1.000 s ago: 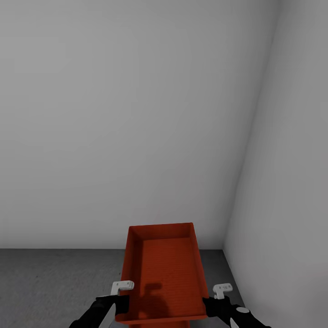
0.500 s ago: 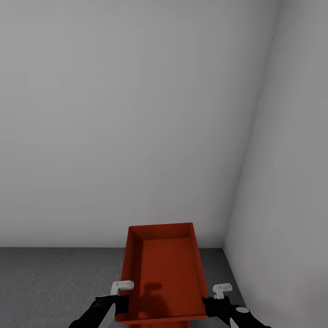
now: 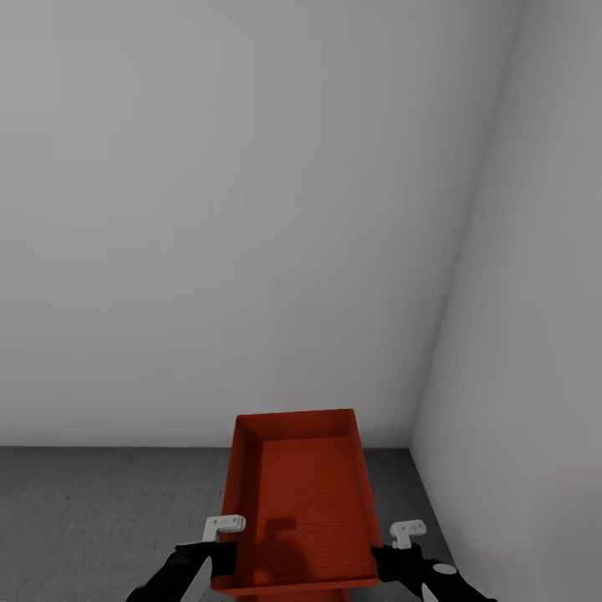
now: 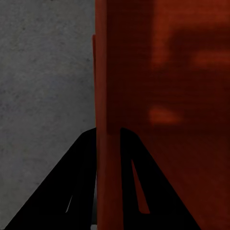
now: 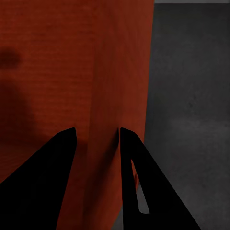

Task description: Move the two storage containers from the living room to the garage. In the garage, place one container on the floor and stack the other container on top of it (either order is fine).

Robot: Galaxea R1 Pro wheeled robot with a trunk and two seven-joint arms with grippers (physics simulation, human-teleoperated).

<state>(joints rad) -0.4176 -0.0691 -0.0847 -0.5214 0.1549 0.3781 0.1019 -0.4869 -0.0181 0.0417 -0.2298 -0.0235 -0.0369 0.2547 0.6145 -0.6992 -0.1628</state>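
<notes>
- A red-orange rectangular open-top plastic storage container [image 3: 301, 502] is held level in front of the robot, above the dark grey speckled concrete floor [image 3: 100, 518] near the corner of two plain white-grey walls [image 3: 251, 209], so this looks like the garage.
- The left gripper [image 3: 219, 543] is clamped on the container's left long wall and the right gripper [image 3: 393, 545] is open at the right one; having a gripper at each of these walls probably keeps the bin from tipping while it is carried.
- The left wrist view shows that gripper's two black fingers [image 4: 81, 177] straddling the thin wall, one inside, one outside, with floor beside it.
- The right wrist view shows the same straddle on the right wall, which the head view cannot resolve.
- The head view alone gives the bin's empty interior and the room corner.
</notes>
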